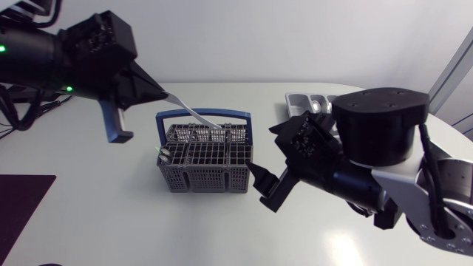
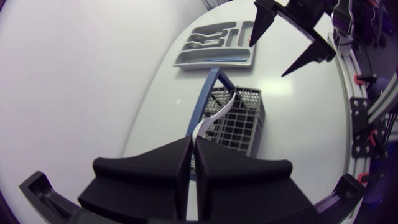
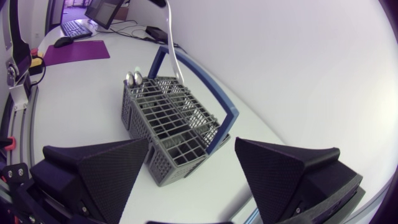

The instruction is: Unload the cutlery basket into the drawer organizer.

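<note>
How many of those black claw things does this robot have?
2. The left gripper is shut on a pale utensil that slants down to the cutlery basket. The right gripper is open, beside the basket. No others seem hidden.

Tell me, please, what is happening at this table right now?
The left hand is shut on a pale piece of cutlery, holding it slanted above the grey cutlery basket. The right hand hangs open beside the basket, holding nothing. Two rounded utensil ends stick up in a corner of the basket, and the drawer organizer at the back of the table already holds some cutlery.
</note>
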`<state>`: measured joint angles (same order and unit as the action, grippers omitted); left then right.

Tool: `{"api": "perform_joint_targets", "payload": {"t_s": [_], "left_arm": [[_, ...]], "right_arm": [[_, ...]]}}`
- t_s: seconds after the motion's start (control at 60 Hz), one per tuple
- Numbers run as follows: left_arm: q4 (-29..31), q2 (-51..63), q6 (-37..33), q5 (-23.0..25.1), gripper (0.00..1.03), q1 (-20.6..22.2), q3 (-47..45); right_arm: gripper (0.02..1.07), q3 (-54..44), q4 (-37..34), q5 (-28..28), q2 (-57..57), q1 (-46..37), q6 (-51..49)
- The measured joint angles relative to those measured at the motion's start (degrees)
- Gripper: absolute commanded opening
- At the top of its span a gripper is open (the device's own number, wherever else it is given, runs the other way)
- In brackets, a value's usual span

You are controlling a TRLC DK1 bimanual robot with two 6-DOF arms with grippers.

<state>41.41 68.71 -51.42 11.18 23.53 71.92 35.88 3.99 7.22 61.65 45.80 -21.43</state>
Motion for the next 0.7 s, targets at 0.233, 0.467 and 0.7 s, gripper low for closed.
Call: {"api": "perform_joint_targets", "payload": {"t_s": [0.233,0.467,0.7], "left_arm": [[3.43,9.03,17.20,0.74,0.04,5.35,6.88],[7.89,17.20,28.72,9.01,0.04,5.46,14.64],[11.78,20.65,32.41,11.02,0.04,5.38,17.40]], "right_arm": [[1.02,0.00,6.62,10.25,0.02,6.29,-4.57],[0.95,0.00,13.49,15.08,2.01,8.92,-9.18],[0.79,-1.14,20.33,17.09,6.84,9.03,-14.82]]}}
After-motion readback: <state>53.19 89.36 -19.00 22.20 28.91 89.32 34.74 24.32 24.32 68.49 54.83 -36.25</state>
